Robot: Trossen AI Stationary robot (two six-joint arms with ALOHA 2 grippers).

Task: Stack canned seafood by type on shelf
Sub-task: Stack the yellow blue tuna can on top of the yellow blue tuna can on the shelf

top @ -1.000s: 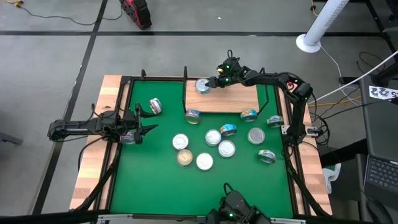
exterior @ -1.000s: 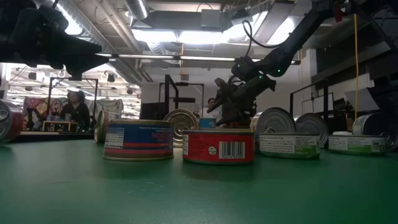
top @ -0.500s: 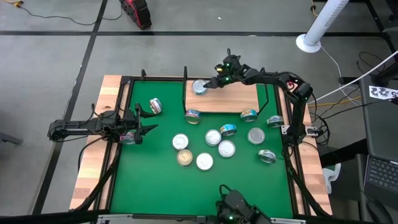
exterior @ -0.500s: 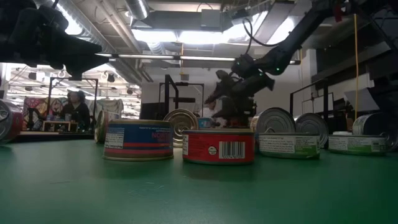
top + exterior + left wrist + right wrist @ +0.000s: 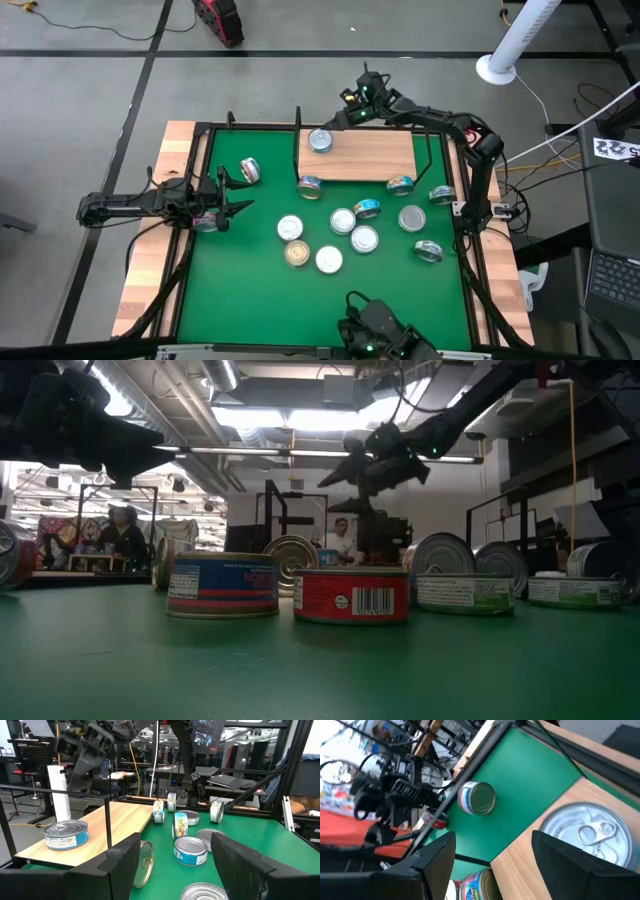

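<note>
Below the part-open right tool (image 5: pixel 352 103), one tin (image 5: pixel 320 140) sits flat on the shelf (image 5: pixel 375 160). Left tool (image 5: pixel 236 208) waits open, holding nothing.

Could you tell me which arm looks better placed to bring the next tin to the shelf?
Probably the right. Its open gripper hangs above the shelf's far edge, beside the tin lying there, with loose tins near its side. The left gripper, also open, waits by the mat's left edge.

Shiny metal tin (image 5: pixel 320 140) on matt light-wood shelf (image 5: pixel 370 160).
</note>
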